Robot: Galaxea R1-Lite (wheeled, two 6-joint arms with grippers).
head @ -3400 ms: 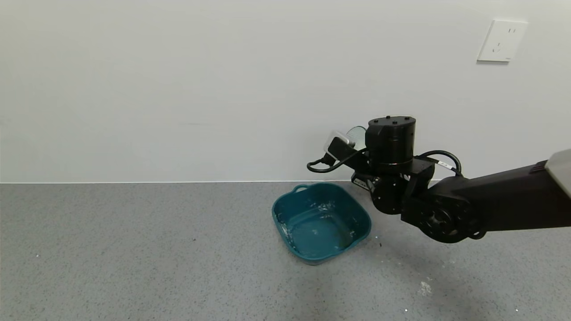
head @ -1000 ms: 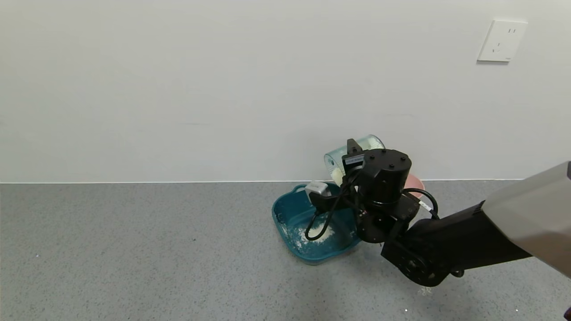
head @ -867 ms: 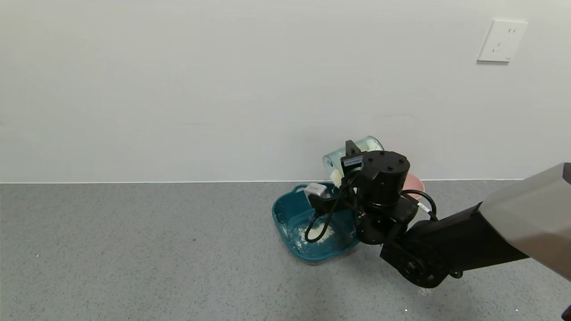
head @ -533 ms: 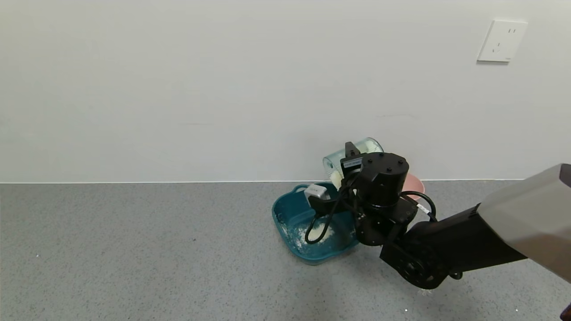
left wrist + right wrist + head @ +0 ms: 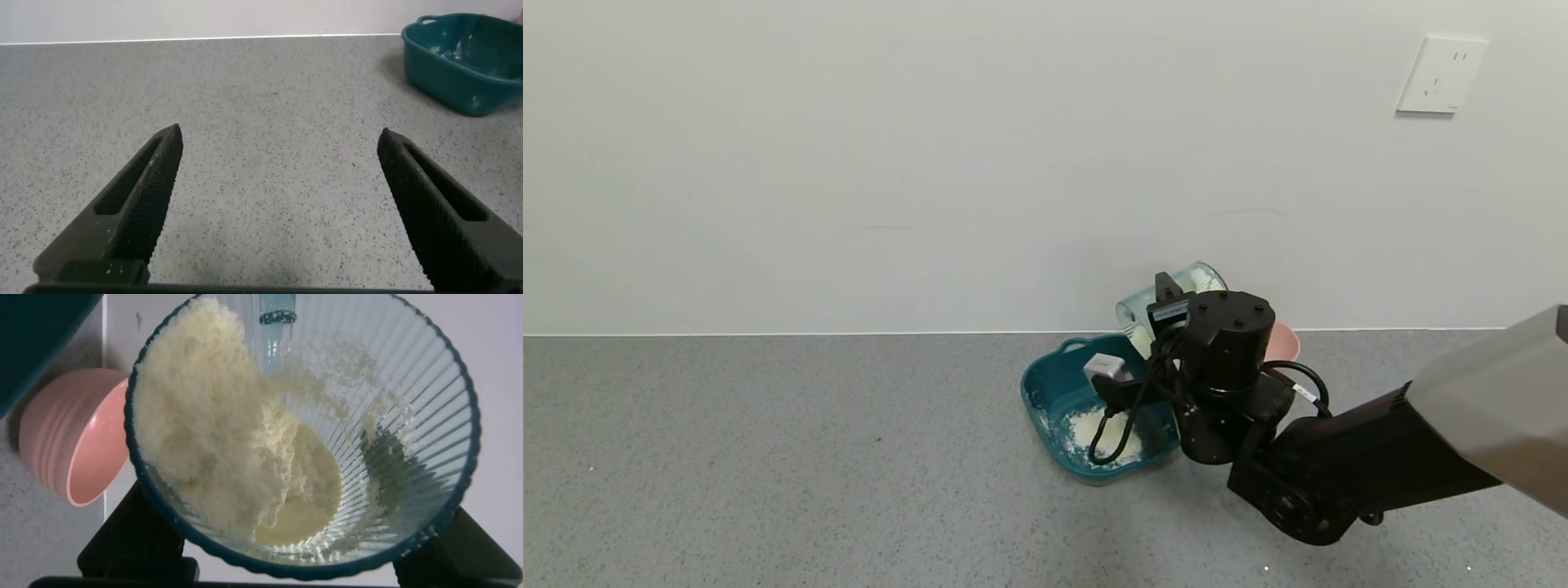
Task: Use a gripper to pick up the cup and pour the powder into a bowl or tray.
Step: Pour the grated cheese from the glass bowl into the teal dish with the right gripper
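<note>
My right gripper [image 5: 1164, 314] is shut on the translucent ribbed cup [image 5: 1172, 298] and holds it tipped on its side above the back right edge of the dark teal basin [image 5: 1045, 388]. White powder [image 5: 1107, 429] lies heaped in the basin. In the right wrist view the cup [image 5: 409, 400] fills the picture, with clumpy powder [image 5: 212, 425] piled along its lower wall toward the rim. The left wrist view shows my left gripper [image 5: 278, 204] open and empty over bare floor, with the basin [image 5: 466, 61] far off.
A small pink bowl [image 5: 1282, 339] stands behind my right arm by the wall; it also shows in the right wrist view [image 5: 73, 441]. The grey speckled surface stretches wide to the left. A wall socket [image 5: 1441, 73] is high on the right.
My right arm has dropped slightly with the tipped cup. The powder heap in the basin has grown; 3.4 s ago the basin held only traces.
</note>
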